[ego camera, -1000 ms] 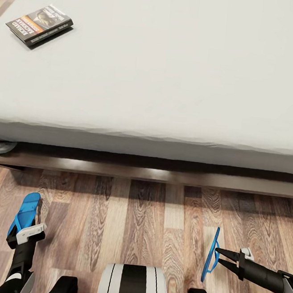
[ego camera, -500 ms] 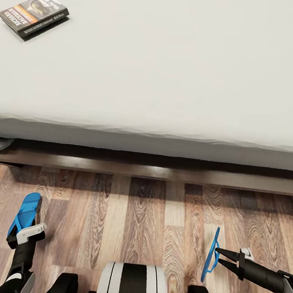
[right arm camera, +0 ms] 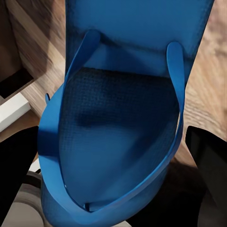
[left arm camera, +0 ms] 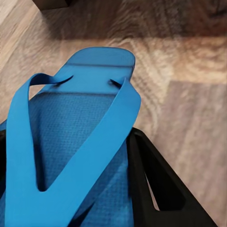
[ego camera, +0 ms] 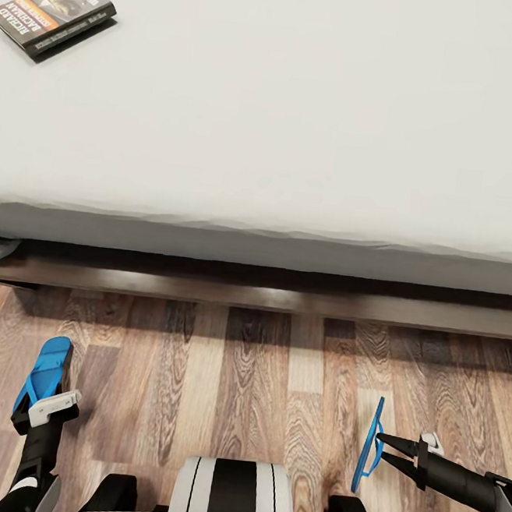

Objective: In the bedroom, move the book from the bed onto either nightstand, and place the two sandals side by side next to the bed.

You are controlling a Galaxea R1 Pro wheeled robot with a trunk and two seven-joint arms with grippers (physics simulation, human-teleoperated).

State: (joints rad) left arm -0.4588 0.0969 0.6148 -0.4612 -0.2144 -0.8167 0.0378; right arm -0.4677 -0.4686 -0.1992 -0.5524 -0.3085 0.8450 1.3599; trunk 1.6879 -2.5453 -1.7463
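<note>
Over the wood floor beside the bed, the left hand pinches one blue sandal held flat, and the right hand pinches the other sandal on edge. Far off, the book lies on the mattress's far left corner.

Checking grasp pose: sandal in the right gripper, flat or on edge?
On edge. In the head view the right sandal shows as a thin upright blue sliver at the right gripper, above the floor.

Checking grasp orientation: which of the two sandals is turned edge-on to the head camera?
The sandal in the right gripper: that sandal shows as a thin blue sliver. The left gripper holds its sandal sole-flat, strap up.
</note>
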